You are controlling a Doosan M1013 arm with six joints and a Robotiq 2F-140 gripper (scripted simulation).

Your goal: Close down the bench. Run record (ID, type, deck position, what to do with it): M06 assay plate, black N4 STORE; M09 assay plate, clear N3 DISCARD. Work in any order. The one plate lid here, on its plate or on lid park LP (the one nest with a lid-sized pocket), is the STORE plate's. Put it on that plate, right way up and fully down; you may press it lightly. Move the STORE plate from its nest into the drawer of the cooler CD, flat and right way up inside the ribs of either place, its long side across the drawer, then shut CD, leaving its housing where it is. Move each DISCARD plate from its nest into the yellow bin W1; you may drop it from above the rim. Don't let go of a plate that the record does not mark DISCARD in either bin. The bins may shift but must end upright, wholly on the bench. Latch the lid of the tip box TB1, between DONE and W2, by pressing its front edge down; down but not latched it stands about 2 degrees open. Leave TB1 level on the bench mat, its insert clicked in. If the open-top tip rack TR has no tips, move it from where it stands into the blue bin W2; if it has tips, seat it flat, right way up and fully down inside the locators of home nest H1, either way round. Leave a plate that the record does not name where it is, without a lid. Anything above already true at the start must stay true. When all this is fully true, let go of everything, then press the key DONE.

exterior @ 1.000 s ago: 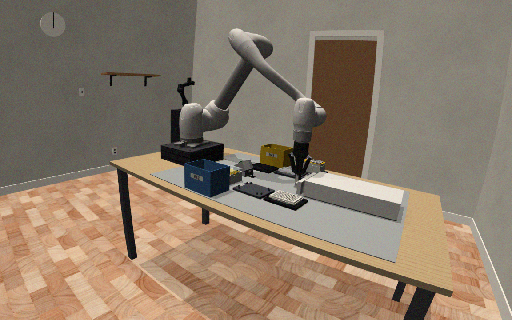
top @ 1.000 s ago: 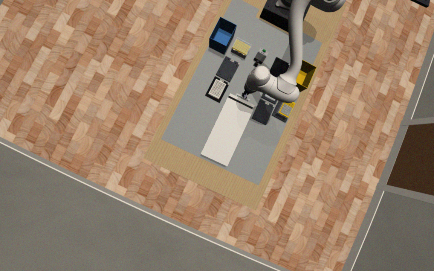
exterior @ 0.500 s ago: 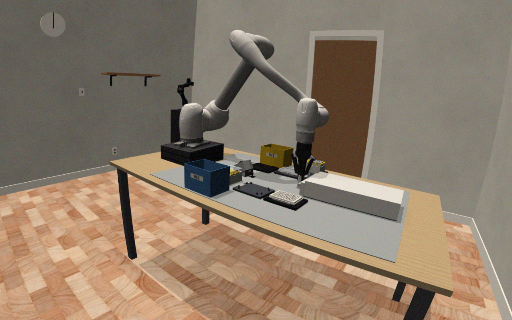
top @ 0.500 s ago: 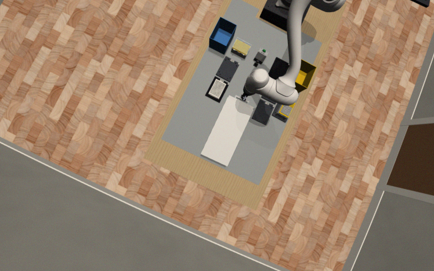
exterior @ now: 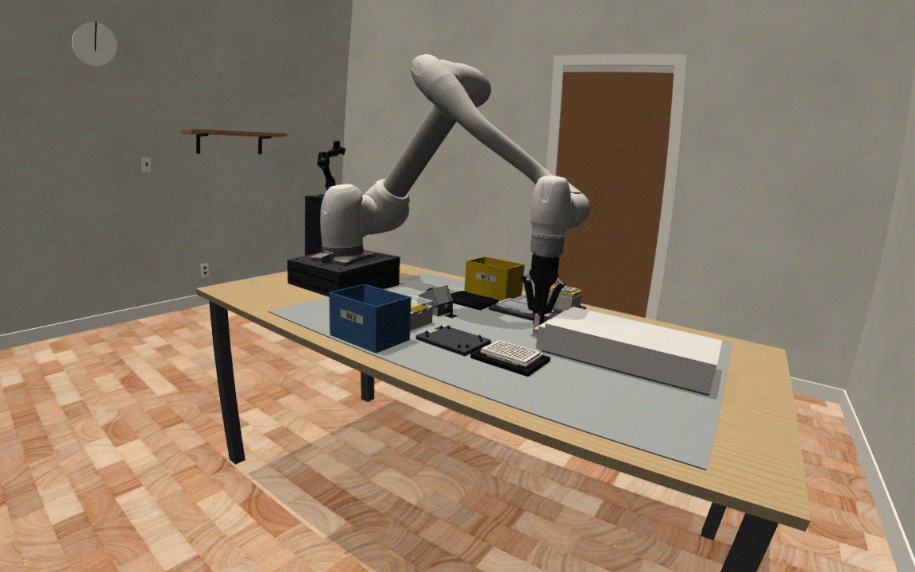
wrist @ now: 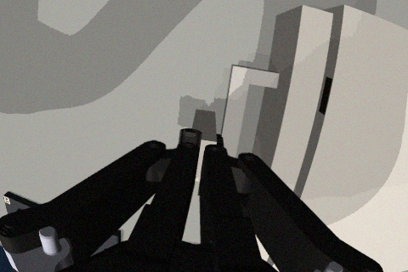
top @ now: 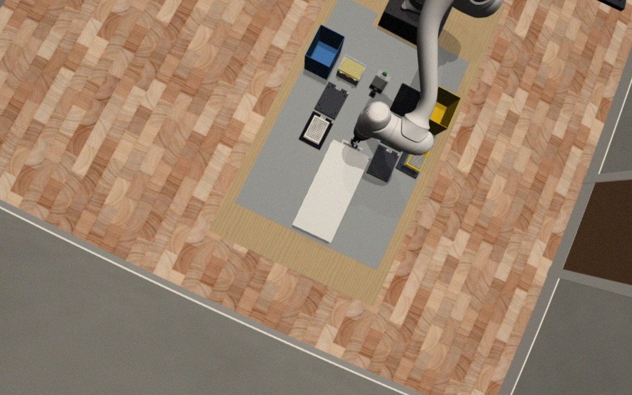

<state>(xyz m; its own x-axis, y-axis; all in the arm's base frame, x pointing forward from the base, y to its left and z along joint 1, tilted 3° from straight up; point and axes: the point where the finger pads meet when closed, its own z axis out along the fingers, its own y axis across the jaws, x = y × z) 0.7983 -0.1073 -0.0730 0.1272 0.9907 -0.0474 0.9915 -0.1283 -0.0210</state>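
My gripper (top: 355, 143) is shut and empty. It points down at the near end of the white cooler CD (top: 330, 188), also seen in the side view (exterior: 631, 345). In the wrist view the fingertips (wrist: 201, 138) stand right beside the drawer's white handle (wrist: 244, 102). The drawer front (wrist: 297, 97) lies close against the housing (wrist: 369, 114), with only a thin seam between them. The drawer's inside is hidden.
The blue bin W2 (top: 325, 51), the tip box TB1 (top: 350, 69) and the DONE key (top: 379, 82) stand at the back. The yellow bin W1 (top: 443, 110) is beside my arm. An empty nest (top: 331, 98), a dark nest (top: 382, 162) and a yellow-edged tip rack (top: 416, 162) lie nearby.
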